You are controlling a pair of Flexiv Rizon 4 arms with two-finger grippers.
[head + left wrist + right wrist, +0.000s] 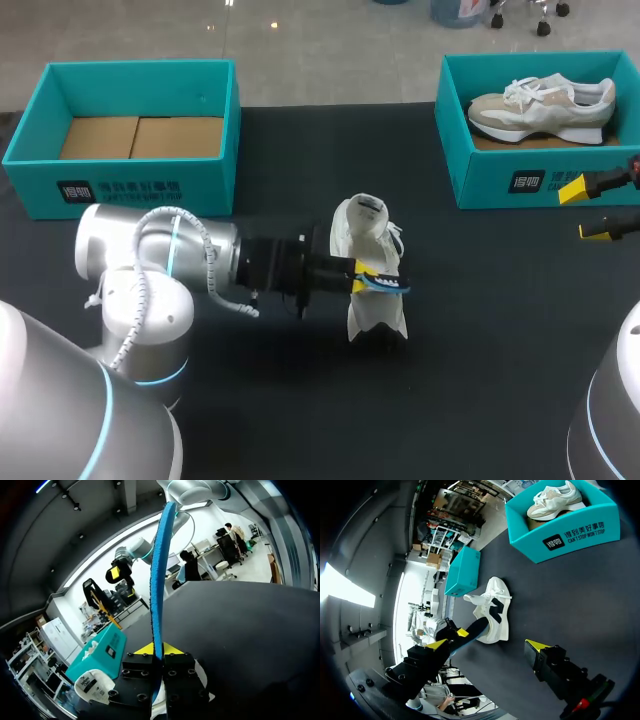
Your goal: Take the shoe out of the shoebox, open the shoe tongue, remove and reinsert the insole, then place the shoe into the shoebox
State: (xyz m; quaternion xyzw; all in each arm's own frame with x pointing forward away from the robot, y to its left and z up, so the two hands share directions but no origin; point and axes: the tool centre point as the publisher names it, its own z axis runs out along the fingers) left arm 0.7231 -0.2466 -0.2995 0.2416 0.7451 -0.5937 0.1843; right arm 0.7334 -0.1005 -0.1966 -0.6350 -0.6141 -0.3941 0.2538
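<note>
My left pincer (362,281) is nearest me, reaching in from the left over the middle of the black counter (480,380). Its yellow-tipped fingers are pressed against both faces of a thin blue foam insole (159,580), pinching it edge-on. From the wrist, the insole stands straight out ahead of the fingers. The white lace-up sneaker (368,230) sits on the counter right under that pincer, lengthwise from near to far. The insole crosses above its nearer half, and I cannot tell whether the two touch.

Well off to the right, my right pincer (590,210) hangs over the counter's right edge with its fingers spread wide and nothing between them.

At the far left stands a teal cardboard shoebox (120,185) with only its brown cardboard floor showing inside. At the far right, just beyond my right pincer, a second teal cardboard shoebox (500,180) holds a beige and white sneaker (545,105).
</note>
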